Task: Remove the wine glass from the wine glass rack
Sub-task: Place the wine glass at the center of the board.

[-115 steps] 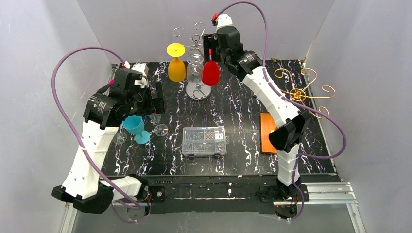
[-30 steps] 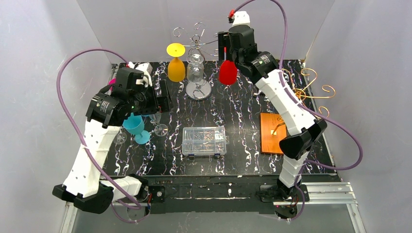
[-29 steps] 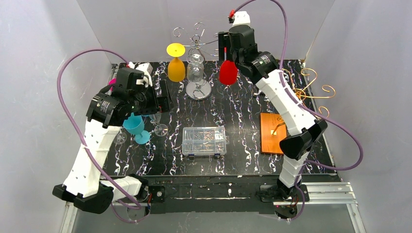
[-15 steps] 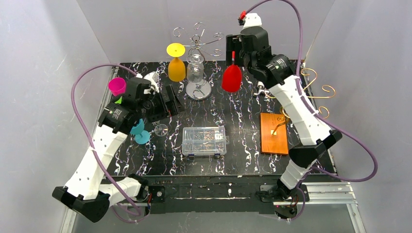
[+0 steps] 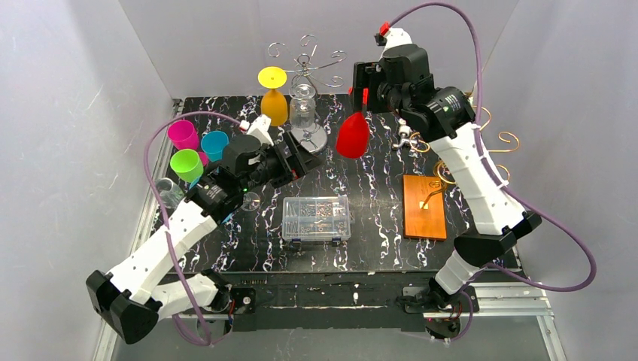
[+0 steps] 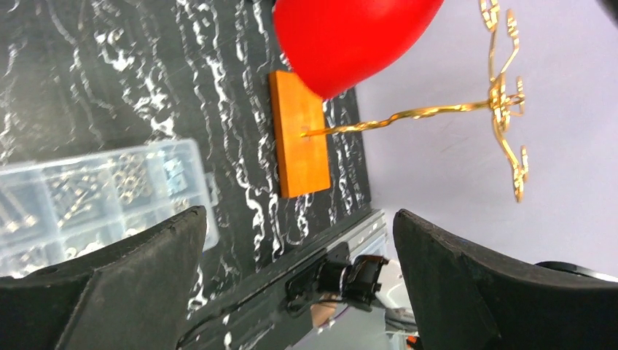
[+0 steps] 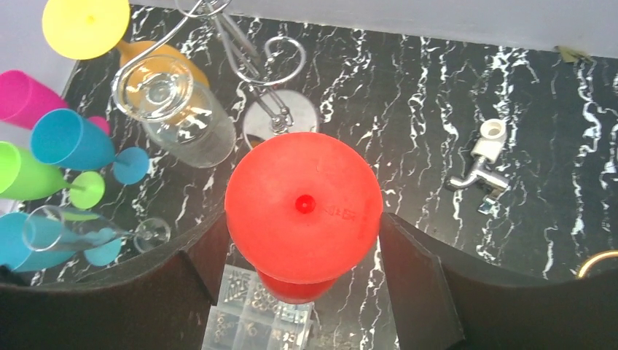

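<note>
Your black marbled table (image 5: 361, 226) carries everything here. Your right arm reaches up over its far side, and the right gripper (image 7: 304, 222) is clamped on the foot of the red wine glass (image 5: 352, 139), one finger on each side of the red disc. That glass hangs foot-up and bowl-down, a little tilted, in the air to the right of the wine glass rack (image 5: 308, 141) and clear of its wire arms. Your left arm stretches from the left toward the middle, high above the table. The left gripper (image 6: 297, 219) has its jaws spread wide with nothing between them, and it faces toward the red bowl. The gold wire stand (image 5: 463, 143) rises from an orange board (image 5: 423, 207) on the right side. The clear parts box (image 5: 317, 218) lies near the centre, just in front of your left gripper. On the rack you have a yellow glass (image 5: 273, 101) and a clear glass (image 5: 302, 105) hanging bowl-down side by side. At the far left stand a pink cup (image 5: 183, 135), a blue cup (image 5: 214, 143) and a green cup (image 5: 186, 164), close together. A small metal tap fitting (image 7: 481, 164) lies on the table between the rack and the gold stand.
</note>
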